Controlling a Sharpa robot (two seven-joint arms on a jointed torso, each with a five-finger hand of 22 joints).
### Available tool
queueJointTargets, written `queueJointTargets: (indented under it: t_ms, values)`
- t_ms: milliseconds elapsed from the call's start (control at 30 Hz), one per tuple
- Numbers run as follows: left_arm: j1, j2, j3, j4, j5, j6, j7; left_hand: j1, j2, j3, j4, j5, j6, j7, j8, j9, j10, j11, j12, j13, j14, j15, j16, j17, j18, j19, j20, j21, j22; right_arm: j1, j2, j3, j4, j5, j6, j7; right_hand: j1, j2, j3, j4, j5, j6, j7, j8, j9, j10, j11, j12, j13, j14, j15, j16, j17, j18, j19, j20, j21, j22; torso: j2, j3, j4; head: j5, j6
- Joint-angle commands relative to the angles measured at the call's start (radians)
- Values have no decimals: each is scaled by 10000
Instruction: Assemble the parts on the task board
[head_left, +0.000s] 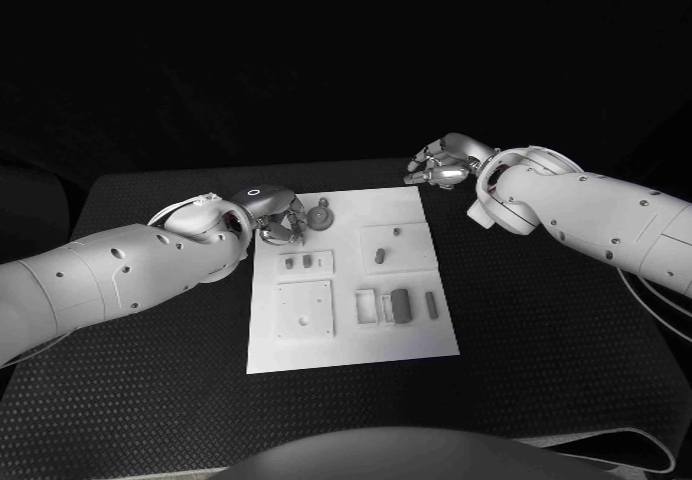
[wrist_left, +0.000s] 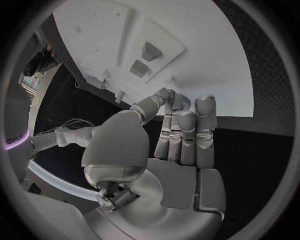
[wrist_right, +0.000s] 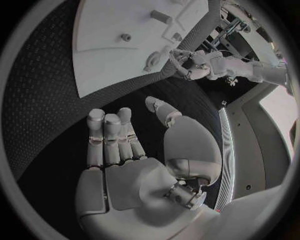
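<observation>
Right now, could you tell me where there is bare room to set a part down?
The black table lies bare in front of the task board and beside its right edge. The board's own front strip is bare too. Its far left corner is crowded: the left hand sits there. The right hand hovers off the far right corner.

I note a black bench (head_left: 548, 380) with a fine dotted texture filling my head view from 3 to 9 o'clock. Beyond its far edge at 12 o'clock, only darkness.

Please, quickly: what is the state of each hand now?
Left hand: nearly closed, most likely holding a part.
Right hand: open, holding nothing.
</observation>
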Motion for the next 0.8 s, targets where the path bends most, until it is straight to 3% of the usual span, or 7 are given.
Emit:
queueJointTargets:
  t_ms: [33,800]
  values:
    - [4,35,-47,-42,-22,103,26,6,131,48,3,36,35,-6,65,13,85,48,64,97,37,-36,-68,-10,1291,-2,-37,12,186,-2,-6,5,5,-6,97,81,-57,63,-38,-16,31,-76,125,23,-18,-51,2,60,-14,-48,-12,-15,-16,531,8,-88,-51,-4,4,10,-12,1,-10]
    - [1,-29,-74,130,-59,314,-27,4,136,67,4,36,40,-9,71,15,108,43,47,108,42,-41,-86,-11,1283,-4,-43,4,183,-2,-17,5,2,-6,99,83,-57,63,-37,-19,31,-78,125,25,-22,-52,3,63,-19,-49,-11,-14,-17,531,8,-88,-52,-4,1,9,-7,-17,-37]
